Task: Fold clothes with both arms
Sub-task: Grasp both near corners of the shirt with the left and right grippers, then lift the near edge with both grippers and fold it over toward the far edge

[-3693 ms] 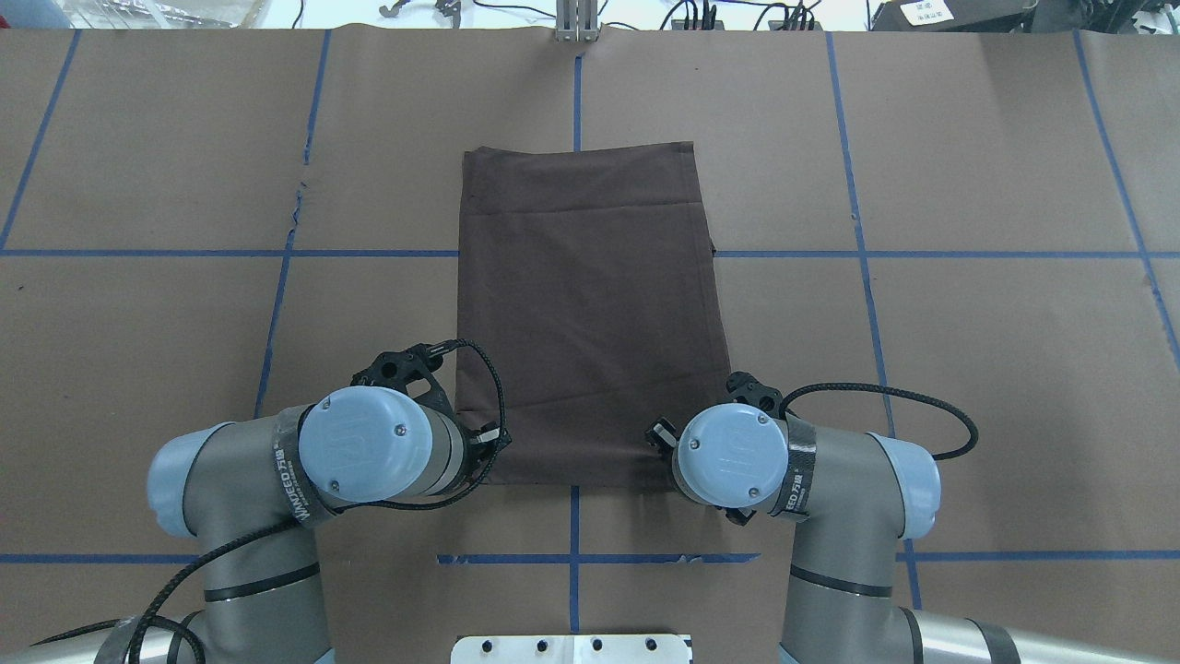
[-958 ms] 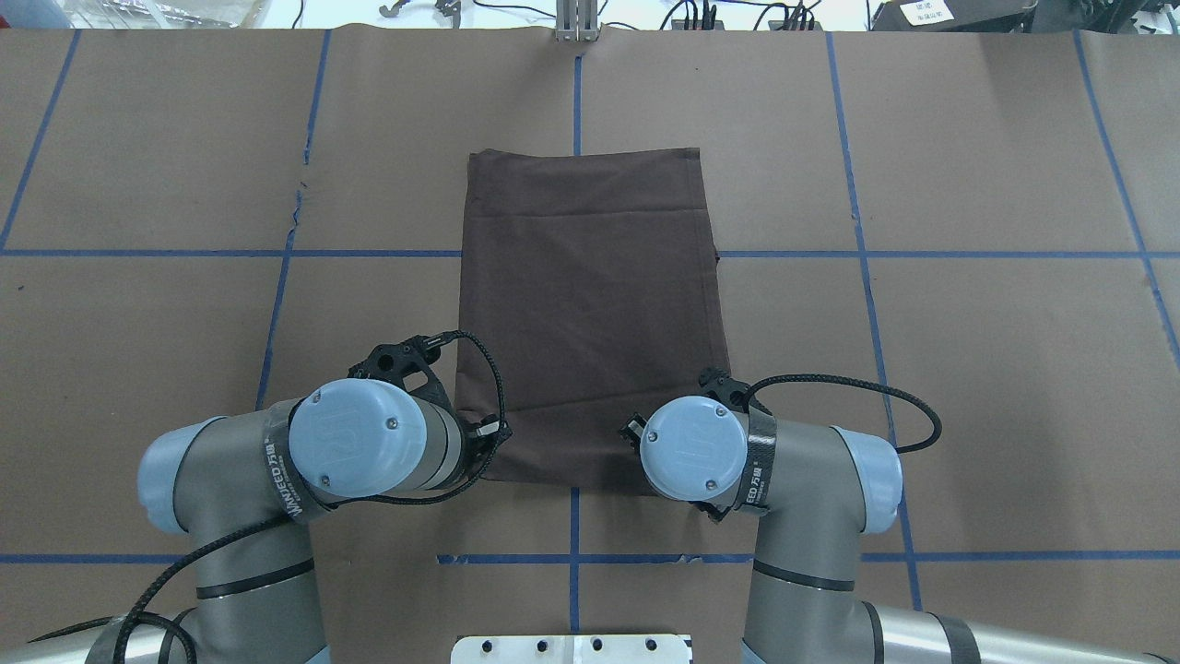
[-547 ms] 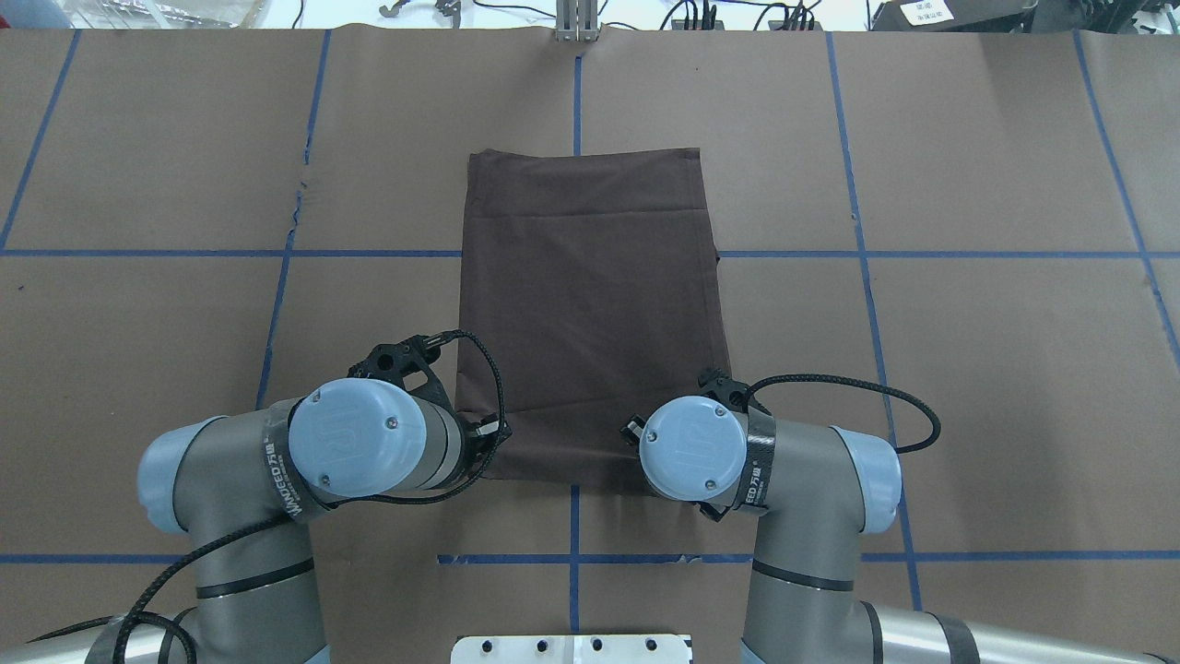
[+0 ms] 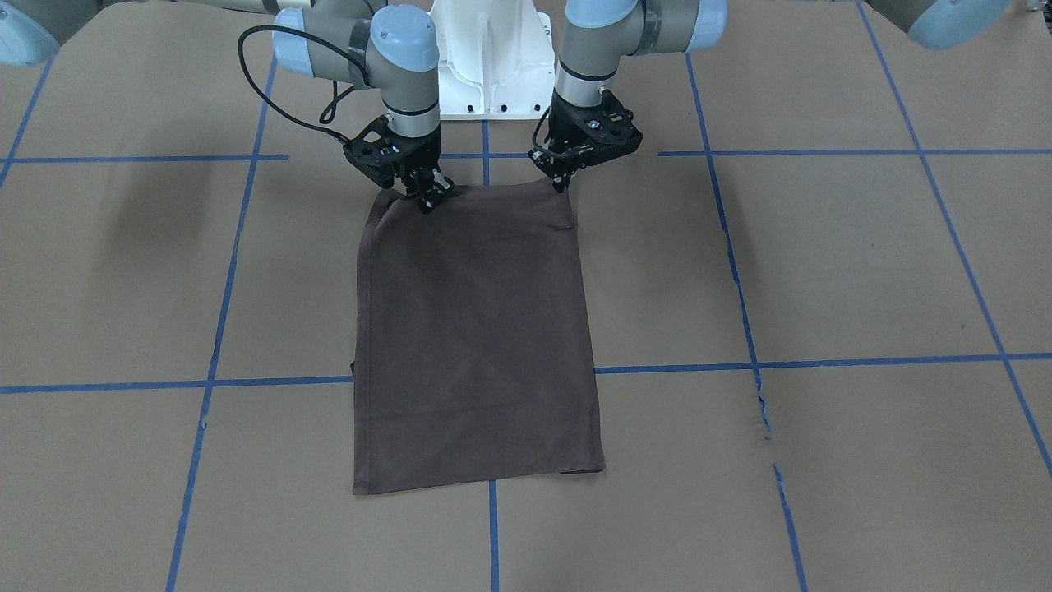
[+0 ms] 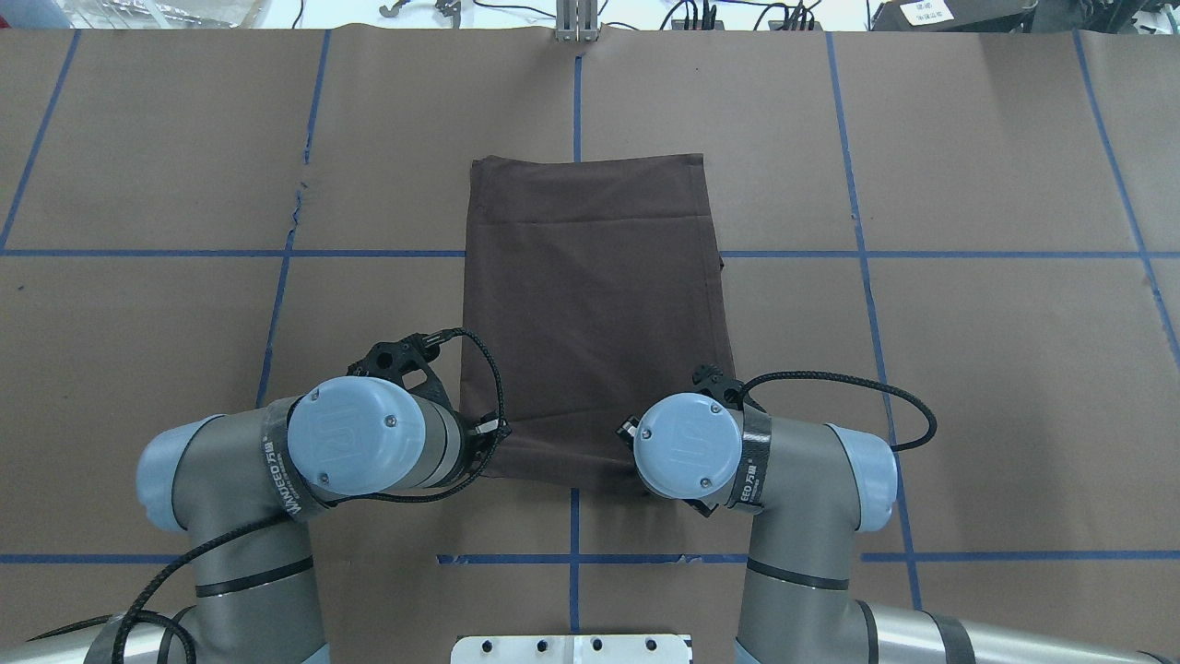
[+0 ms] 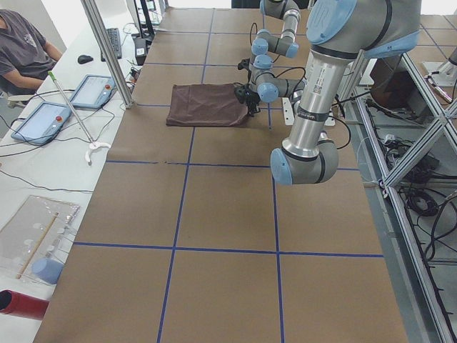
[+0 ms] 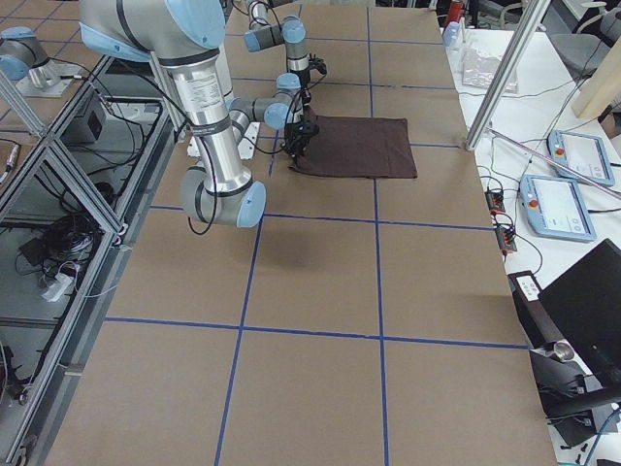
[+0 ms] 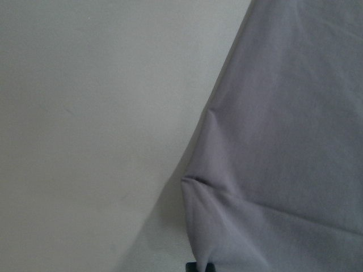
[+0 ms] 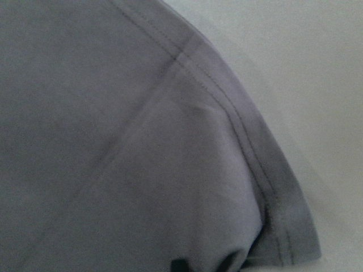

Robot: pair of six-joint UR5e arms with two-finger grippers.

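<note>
T-shirt [image 4: 477, 345]: one (folded rectangle); left fingers [image 4: 560, 182], right fingers [image 4: 426, 201] pinch edge.

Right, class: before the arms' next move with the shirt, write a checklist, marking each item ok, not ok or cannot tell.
1. Left pincer at a robot-side shirt corner: ok.
2. Right pincer at the other robot-side corner: ok.
3. Both shut on cloth: ok, it bunches up at both.
4. All layers caught: cannot tell.
5. Shirt flat: ok.
6. Sides neat: not ok, a bit pokes out.
</note>
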